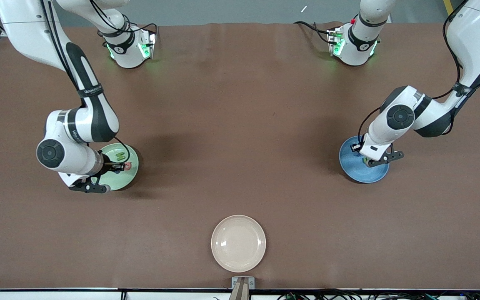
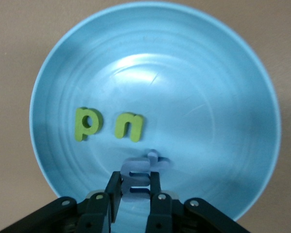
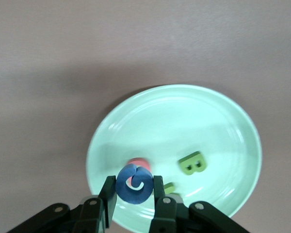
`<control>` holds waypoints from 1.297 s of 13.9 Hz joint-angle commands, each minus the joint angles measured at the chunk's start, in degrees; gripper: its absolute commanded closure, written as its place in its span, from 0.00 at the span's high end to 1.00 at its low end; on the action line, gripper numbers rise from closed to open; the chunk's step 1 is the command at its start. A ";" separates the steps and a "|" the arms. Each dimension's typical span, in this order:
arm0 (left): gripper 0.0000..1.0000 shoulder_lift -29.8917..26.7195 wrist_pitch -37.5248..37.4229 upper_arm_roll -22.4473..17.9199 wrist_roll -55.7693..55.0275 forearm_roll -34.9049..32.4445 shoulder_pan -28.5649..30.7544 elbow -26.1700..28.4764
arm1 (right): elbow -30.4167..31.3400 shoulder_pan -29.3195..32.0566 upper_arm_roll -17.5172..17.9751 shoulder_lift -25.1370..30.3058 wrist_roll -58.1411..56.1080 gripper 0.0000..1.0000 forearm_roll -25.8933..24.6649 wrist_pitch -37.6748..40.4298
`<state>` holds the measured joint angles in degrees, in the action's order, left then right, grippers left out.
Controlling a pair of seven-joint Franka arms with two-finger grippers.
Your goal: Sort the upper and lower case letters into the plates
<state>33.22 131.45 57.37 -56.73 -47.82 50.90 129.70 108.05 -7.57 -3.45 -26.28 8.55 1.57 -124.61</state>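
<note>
Two robot arms, each holding a foam letter over a plate.
Left gripper (image 2: 135,187) jaws clamp a pale blue letter (image 2: 138,175) over the blue plate (image 2: 223,87); right gripper (image 3: 134,193) jaws clamp a dark blue letter (image 3: 134,184) over the mint green plate (image 3: 184,116).

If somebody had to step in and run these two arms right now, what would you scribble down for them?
Left end effector: shut on a pale blue foam letter, low over the round glossy blue plate at the left arm's end of the table.
Right end effector: shut on a dark blue foam letter G, over the round pale mint green plate at the right arm's end.
Done: green lowercase p and n lie in the blue plate; a green capital B and a pink piece lie in the mint plate.
Left: release both held letters. The cream-white plate holds nothing.
</note>
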 commanded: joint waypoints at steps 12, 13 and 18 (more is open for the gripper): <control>0.52 -0.09 0.65 0.73 0.04 -1.75 2.88 1.79 | 2.07 3.18 1.25 -5.27 -2.57 0.02 -0.96 -8.99; 0.84 -0.18 0.56 0.73 0.21 -1.75 2.88 1.79 | 2.07 3.18 1.25 -5.27 -2.48 0.02 -0.96 -8.73; 1.00 -0.97 0.21 1.08 -0.75 -1.66 2.88 0.12 | 1.64 3.53 1.25 -4.66 -3.01 1.00 -0.96 -6.10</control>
<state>33.21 131.46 57.39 -56.63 -48.22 52.84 130.24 109.24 -5.23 -3.02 -32.16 6.13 1.27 -132.04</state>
